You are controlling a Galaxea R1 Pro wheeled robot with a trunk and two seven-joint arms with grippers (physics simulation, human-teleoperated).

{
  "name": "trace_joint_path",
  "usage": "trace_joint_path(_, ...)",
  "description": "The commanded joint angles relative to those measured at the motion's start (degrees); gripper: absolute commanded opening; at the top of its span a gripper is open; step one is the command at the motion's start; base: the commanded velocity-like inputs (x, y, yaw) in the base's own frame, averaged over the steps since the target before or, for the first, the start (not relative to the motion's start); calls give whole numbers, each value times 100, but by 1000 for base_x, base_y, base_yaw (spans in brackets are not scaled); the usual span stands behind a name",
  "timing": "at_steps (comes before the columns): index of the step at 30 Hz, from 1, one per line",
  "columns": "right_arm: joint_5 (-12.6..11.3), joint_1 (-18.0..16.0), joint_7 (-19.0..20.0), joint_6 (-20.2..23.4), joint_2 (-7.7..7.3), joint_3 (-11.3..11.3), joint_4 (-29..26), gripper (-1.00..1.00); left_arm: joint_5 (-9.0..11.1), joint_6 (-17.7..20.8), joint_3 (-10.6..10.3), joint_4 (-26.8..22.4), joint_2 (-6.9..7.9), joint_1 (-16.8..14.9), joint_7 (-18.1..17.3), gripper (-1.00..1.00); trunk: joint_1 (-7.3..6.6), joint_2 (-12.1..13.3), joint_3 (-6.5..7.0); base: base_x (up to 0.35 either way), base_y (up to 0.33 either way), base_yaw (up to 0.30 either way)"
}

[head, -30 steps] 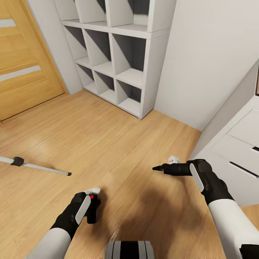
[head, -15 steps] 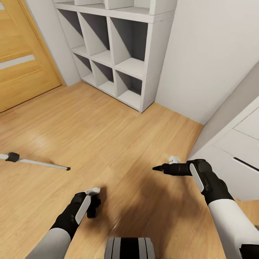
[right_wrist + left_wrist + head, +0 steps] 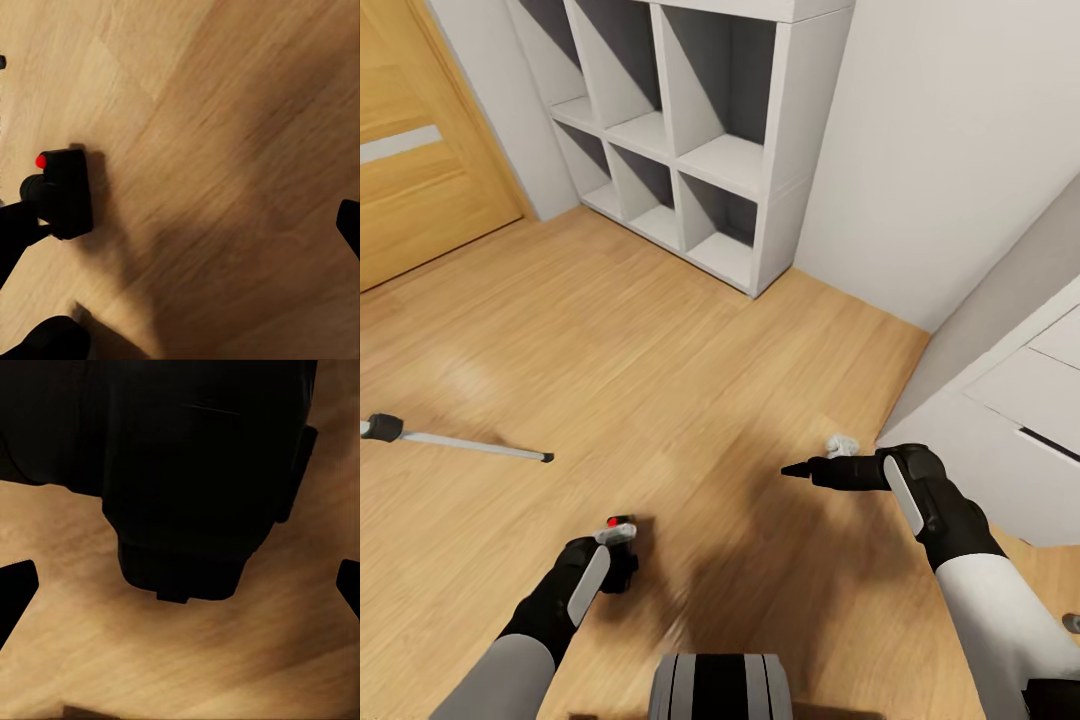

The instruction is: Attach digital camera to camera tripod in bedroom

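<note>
— While looking down from the head, spotting the left gripper (image 3: pixel 618 540) anywhere?

— Spotting it low over the wood floor (image 3: pixel 660 330). Spreading its fingers (image 3: pixel 15 592) wide apart, going by the left wrist view, with the camera (image 3: pixel 187 472) sitting between them, close up toward the palm. Not touching either tip.

— Resting on the floor or hanging just off it?

— Not managing to tell. Casting a shadow right beside itself in the right wrist view, and showing its red dot (image 3: pixel 41 160) at one corner.

— And the right gripper (image 3: pixel 800 468)?

— Pointing across toward the left side, above the floor, apart from the camera. Standing open as well, with its two tips showing at opposite edges of the right wrist view.

— Finding the tripod?

— Catching just one silver tripod leg (image 3: pixel 470 446), slanting up from the floor at the far left of the head view, with a black joint (image 3: pixel 382 428) and a black foot (image 3: pixel 547 457). Standing well apart from the camera and running out past the edge.

— Facing what beyond?

— Facing white cube shelves (image 3: pixel 780 150) against a pale wall (image 3: pixel 960 150), with an oak door (image 3: pixel 420 190) on the left and a white drawer unit (image 3: pixel 1020 400) on the right.
</note>
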Motion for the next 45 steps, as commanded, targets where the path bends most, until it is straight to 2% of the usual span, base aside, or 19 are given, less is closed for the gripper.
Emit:
trace_joint_path(1,-44,-2,-18,40,-2,-1,-2,100,59,-17,7,25,-3,-1,13,100,-1,-2,-4,0,0,0)
trace_joint_path(6,-44,-2,-22,43,1,-1,-2,100,99,-179,1,55,-34,-1,-81,100,-1,-2,-4,0,0,0)
trace_joint_path(15,-44,-2,-27,45,0,-1,-2,100,125,107,-3,-226,-58,-1,204,100,-1,-2,-4,0,0,0)
trace_joint_path(19,-44,-2,-27,45,0,-1,-2,100,126,234,-4,-238,-64,-1,214,100,-1,-2,-4,0,0,0)
trace_joint_path(37,-42,-2,-27,41,0,-1,-2,100,127,245,-4,-246,-67,-1,234,100,-1,-2,-4,-2,0,0)
trace_joint_path(45,-36,-2,-27,38,0,-1,-2,100,127,243,-4,-246,-67,-1,241,100,-1,-2,-4,-164,0,0)
